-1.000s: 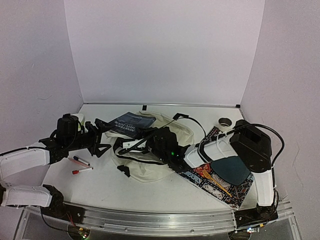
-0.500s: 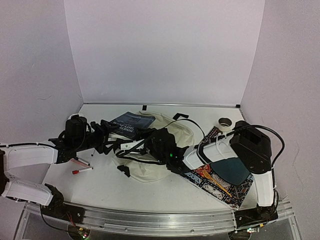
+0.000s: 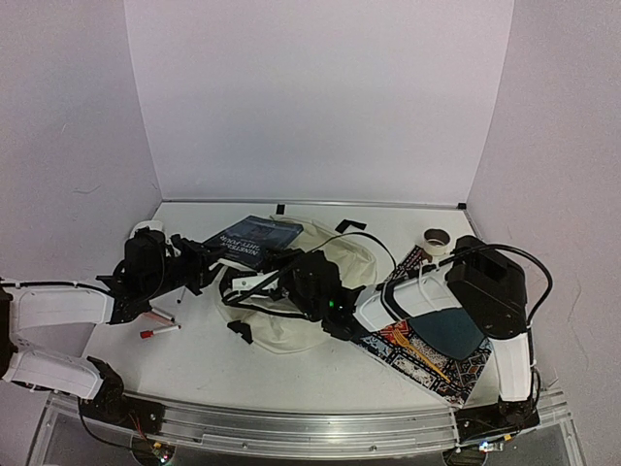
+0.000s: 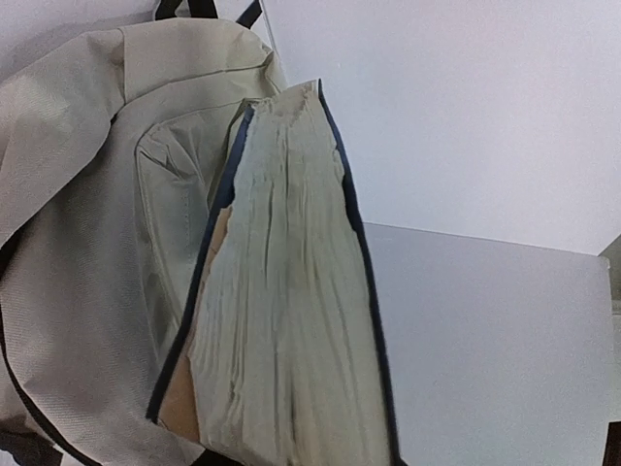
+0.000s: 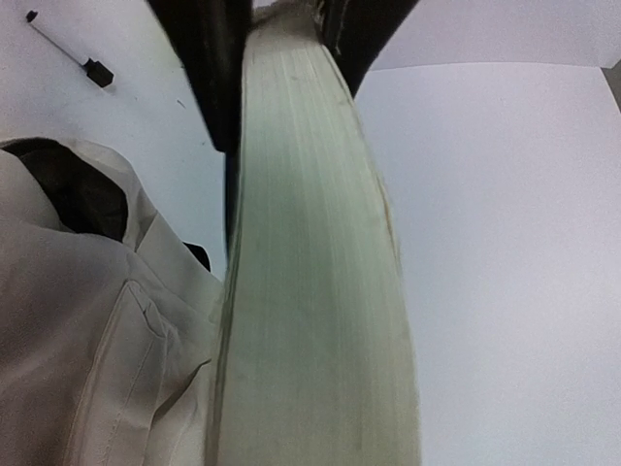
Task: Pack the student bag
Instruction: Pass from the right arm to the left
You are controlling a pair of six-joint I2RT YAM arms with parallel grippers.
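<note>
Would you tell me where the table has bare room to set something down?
Free: the near strip before the student bag, between markers and placemat; also the far strip along the wall. Crowded: around the book.

Matt woven cloth student bag (image 4: 78, 243), book (image 4: 291, 320) of rough paper pages (edges ragged), smooth table (image 4: 485, 330)

Lab robot cell, bench-top rig.
Plain white panels (image 3: 320, 97) closing in behind and on both sides of the left arm (image 3: 53, 306) and right arm (image 3: 490, 291); white table (image 3: 291, 369) underneath; aluminium rail (image 3: 310, 427) and loose coloured wiring (image 3: 146, 442) along the near edge by their bases.
</note>
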